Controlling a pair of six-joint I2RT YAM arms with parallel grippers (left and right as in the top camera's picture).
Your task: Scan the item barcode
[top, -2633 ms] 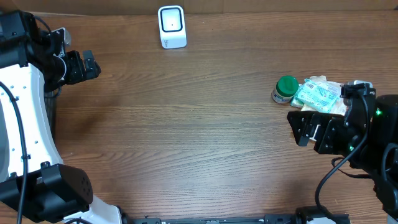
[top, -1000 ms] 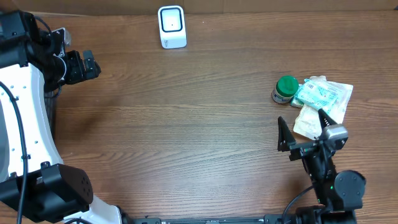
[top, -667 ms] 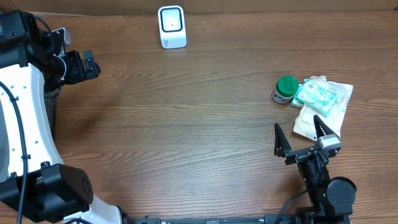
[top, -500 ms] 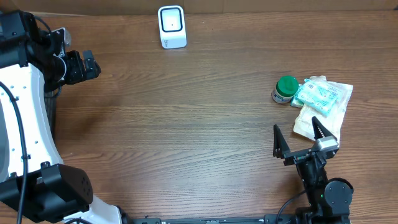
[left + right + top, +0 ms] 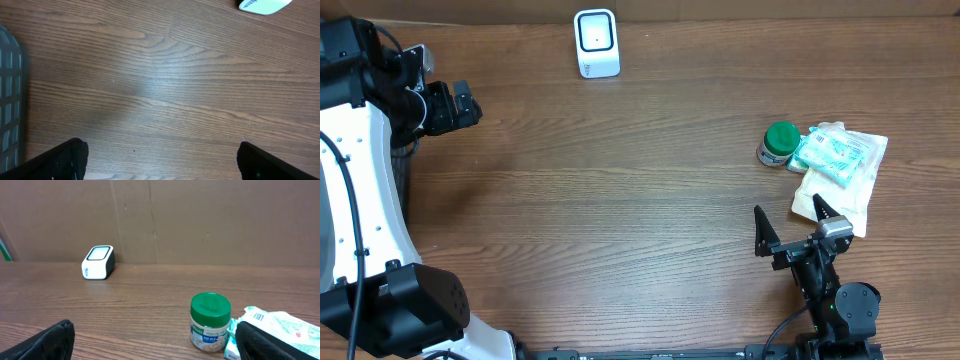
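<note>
wooden table [image 5: 620,200], scanner [image 5: 597,43] at its back edge; both my pairs of jaws were spread wide and empty.
my left gripper [image 5: 470,105] hung well left of the scanner, my right gripper [image 5: 790,222] far to its right. the green-lidded jar [image 5: 779,143] stood upright, well right of the scanner, touching soft packets [image 5: 840,155].

Brown wood-grain table [image 5: 640,200]. Green-lidded jar [image 5: 779,143] stands upright on it. Green-white packet [image 5: 830,152] touches the jar's right side, partly over a pale pouch [image 5: 840,190]. White scanner [image 5: 596,43] sits well left of the jar, by the back edge.
</note>
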